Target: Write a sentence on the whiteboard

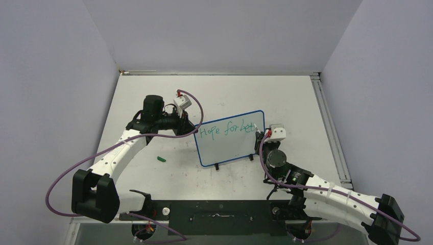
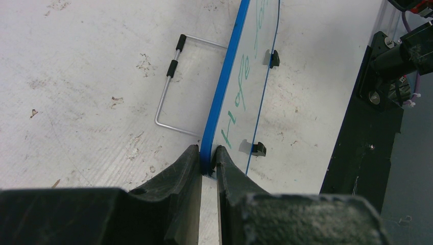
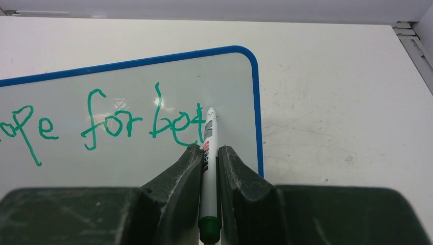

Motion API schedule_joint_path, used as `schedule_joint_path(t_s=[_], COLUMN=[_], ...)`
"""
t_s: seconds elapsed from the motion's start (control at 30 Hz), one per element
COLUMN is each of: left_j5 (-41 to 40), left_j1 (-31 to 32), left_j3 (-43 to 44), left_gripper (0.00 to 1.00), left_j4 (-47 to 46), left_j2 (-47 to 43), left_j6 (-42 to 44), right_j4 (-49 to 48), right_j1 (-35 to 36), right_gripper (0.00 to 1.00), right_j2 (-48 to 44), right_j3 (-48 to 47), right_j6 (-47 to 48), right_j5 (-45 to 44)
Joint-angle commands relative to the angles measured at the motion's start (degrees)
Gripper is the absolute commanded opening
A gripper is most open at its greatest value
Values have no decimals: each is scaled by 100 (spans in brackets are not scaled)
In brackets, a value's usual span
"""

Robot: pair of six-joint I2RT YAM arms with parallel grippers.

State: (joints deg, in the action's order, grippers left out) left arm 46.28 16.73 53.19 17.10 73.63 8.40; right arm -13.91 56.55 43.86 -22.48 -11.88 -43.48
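The whiteboard [image 1: 231, 147], white with a thin blue frame and two small black feet, stands at the table's middle. Green handwriting [image 1: 227, 130] on it reads "Hope for bet" in one line; the right wrist view shows "ope for bet" [image 3: 112, 122]. My left gripper [image 2: 207, 153] is shut on the board's blue left edge [image 2: 224, 87]. My right gripper [image 3: 207, 150] is shut on a white marker with a green end [image 3: 209, 153]. The marker's tip touches the board just right of the last "t".
A small green marker cap [image 1: 162, 159] lies on the table left of the board. The board's wire stand [image 2: 171, 87] shows behind it. A black base plate [image 1: 219, 217] runs along the near edge. A metal rail [image 1: 327, 122] lines the table's right side.
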Motion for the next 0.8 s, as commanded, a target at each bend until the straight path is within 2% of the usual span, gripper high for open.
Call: schedule_joint_path(t_s=[0.0, 0.37, 0.77], left_j5=[-254, -257, -252], left_j1=[14, 14, 14], left_j3=[66, 66, 66], left_gripper=[0, 0, 0], left_j4=[311, 311, 311], left_j2=[84, 105, 85], left_j6=[222, 222, 223], right_j4=[120, -153, 82], right_j1=[-25, -36, -36], right_gripper=[5, 5, 5], right_j2=[-114, 106, 75], right_j3=[-26, -21, -81], right_j6=[-233, -52, -154], right_j5=[-10, 57, -470])
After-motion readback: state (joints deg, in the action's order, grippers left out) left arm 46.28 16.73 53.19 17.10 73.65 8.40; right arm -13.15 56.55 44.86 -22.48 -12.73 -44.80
